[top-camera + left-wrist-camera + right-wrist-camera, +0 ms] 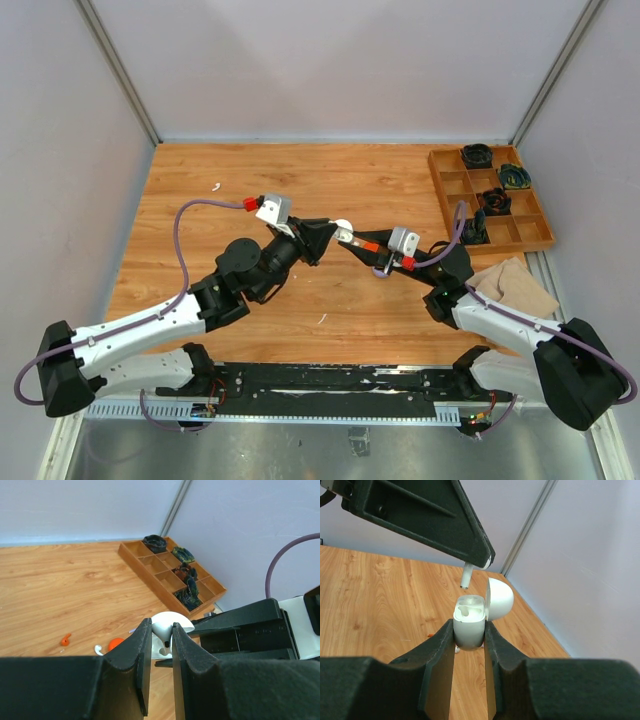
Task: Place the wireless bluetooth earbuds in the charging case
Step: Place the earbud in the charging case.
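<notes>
1. Right wrist view: the white earbud (465,577) hangs stem-down at upper centre of the frame. Its long axis is near vertical, and its tip is just above the mouth of the charging case (469,622), not touching it.
2. The stem tip sits over the left part of the case mouth. The lid (500,598) is hinged open to the right, out of the stem's line.
3. The left gripper (162,632) is clamped on the head of the earbud and reaches in from the upper left.
4. The right gripper (469,628) is clamped on the case body from both sides and holds it upright, off the table (60,590).
5. Judgement: the left arm carries the part to be moved. The coming move calls for a short descent along the stem axis, with a slight shift toward frame right to centre the stem on a socket.
6. Whether the target socket is vacant cannot be told.
</notes>
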`<state>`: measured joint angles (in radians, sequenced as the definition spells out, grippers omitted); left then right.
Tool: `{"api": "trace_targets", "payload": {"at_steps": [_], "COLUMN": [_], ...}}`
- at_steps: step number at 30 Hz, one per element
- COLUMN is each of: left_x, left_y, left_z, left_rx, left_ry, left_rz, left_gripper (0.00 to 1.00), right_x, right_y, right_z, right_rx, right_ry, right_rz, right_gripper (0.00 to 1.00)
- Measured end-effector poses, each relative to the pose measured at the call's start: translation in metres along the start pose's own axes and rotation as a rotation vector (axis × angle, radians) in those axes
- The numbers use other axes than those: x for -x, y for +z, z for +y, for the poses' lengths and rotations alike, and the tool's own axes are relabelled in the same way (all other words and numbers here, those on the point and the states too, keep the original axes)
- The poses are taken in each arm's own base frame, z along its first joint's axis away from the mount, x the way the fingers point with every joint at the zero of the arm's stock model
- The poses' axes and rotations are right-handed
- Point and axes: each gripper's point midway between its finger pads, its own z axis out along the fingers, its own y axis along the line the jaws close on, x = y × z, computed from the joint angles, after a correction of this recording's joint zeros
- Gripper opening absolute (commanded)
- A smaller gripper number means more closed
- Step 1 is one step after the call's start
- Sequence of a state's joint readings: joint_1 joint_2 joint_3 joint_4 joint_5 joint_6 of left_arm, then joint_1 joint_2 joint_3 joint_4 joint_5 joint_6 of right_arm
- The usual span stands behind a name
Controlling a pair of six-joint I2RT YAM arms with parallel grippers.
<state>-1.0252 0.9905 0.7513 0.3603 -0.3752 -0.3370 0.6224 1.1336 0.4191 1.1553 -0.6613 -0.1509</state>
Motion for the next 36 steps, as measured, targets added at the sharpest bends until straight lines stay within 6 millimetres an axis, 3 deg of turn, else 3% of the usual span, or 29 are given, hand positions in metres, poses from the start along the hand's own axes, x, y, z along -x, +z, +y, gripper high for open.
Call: {"api": "trace_targets", "payload": {"at_steps": [25, 36], "left_x": [-0.009, -0.012], "left_y": [0.004, 0.003], "left_z": [0.001, 0.001], "left_rx": [0.004, 0.003], "left_ry": [0.028, 0.026], "left_rz": [-0.028, -0.03], "left_gripper": [0.13, 0.22], "right_x": [0.005, 0.004], "right_y": [0.001, 0.0], "right_z": [0.0, 0.0], "right_rx": [-0.003, -0.003], "right_ry": [0.013, 0.015], "right_rz": [-0.018, -0.016], "right_gripper": [0.01, 0.01]}}
